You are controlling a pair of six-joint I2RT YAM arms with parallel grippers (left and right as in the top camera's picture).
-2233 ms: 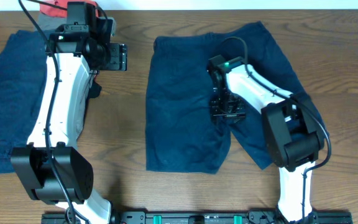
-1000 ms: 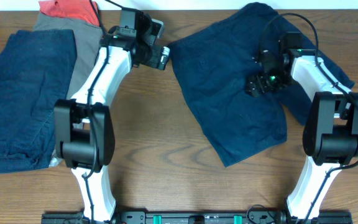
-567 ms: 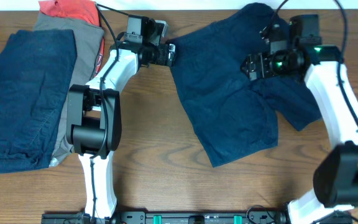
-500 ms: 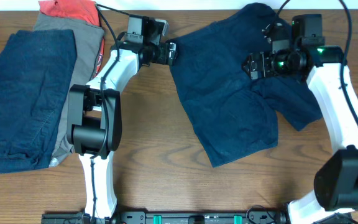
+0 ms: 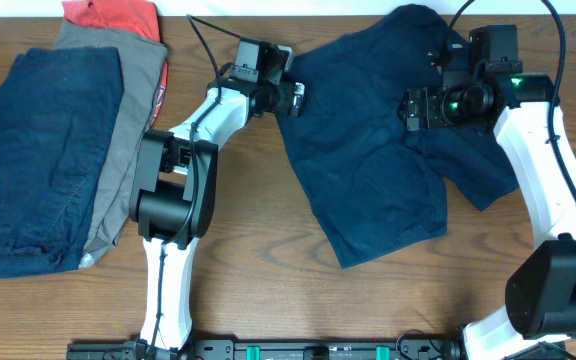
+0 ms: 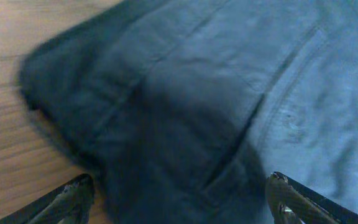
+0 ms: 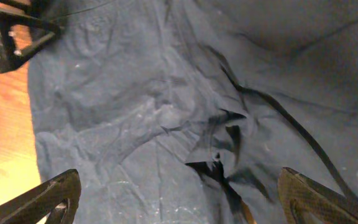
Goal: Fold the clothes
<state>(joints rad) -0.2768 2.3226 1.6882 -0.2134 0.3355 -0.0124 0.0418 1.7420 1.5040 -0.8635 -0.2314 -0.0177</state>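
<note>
Dark navy shorts [image 5: 368,160] lie spread and wrinkled, skewed on the table's right half. My left gripper [image 5: 297,99] hovers open over their upper left corner. In the left wrist view that corner [image 6: 185,106] sits between the wide-apart fingers [image 6: 73,198], and nothing is gripped. My right gripper [image 5: 409,108] stands open above the upper right part of the shorts. The right wrist view looks down on creased navy cloth [image 7: 166,112] between its fingers [image 7: 50,198]. Other clothes lie at the far left: a navy piece [image 5: 33,160], a grey one [image 5: 118,120] and a red-orange one [image 5: 113,15].
The wooden table [image 5: 248,230] shows bare between the pile and the shorts and along the front. The left gripper [image 7: 8,34] appears at the top left of the right wrist view. Both arm bases stand at the front edge.
My left gripper has moved right, onto the shorts' upper left corner. The right gripper has risen above the shorts. Earlier the shorts were dragged and turned toward the right.
</note>
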